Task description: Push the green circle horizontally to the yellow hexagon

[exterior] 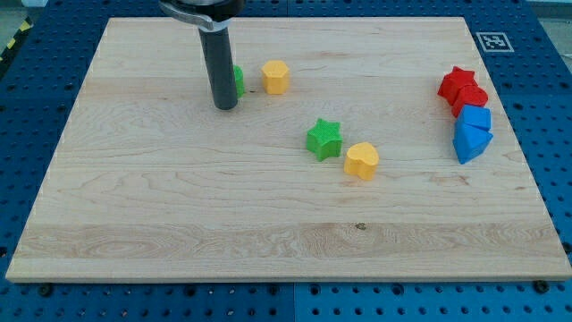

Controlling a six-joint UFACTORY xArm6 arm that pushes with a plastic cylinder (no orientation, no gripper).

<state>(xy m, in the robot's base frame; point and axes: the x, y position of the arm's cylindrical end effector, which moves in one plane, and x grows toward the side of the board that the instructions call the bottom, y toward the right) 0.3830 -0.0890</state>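
my tip (pixel 224 106) is the tool here, a plain dark rod with nothing to open or close and holding nothing; it only presses sideways. it rests on the counter (pixel 179 233) near the view's top, left of centre, touching or almost touching the near side of the green circle (pixel 238 80), most of which the rod hides, so only a green sliver shows at the rod's right edge. just beside that, to the view's right and at about the same height, sits the yellow hexagon (pixel 276 77), with a narrow gap between the two.

the green circle looks like a small, light, stiff plastic block that should slide easily on the smooth wood. being round, it may roll off the rod if pushed off-centre, so contact belongs on the middle of its left side, pushing straight right.

farther out lie a green star (pixel 324 139) and a yellow heart (pixel 362 160) near the centre, and red blocks (pixel 462 88) above blue blocks (pixel 472 133) at the view's right edge.
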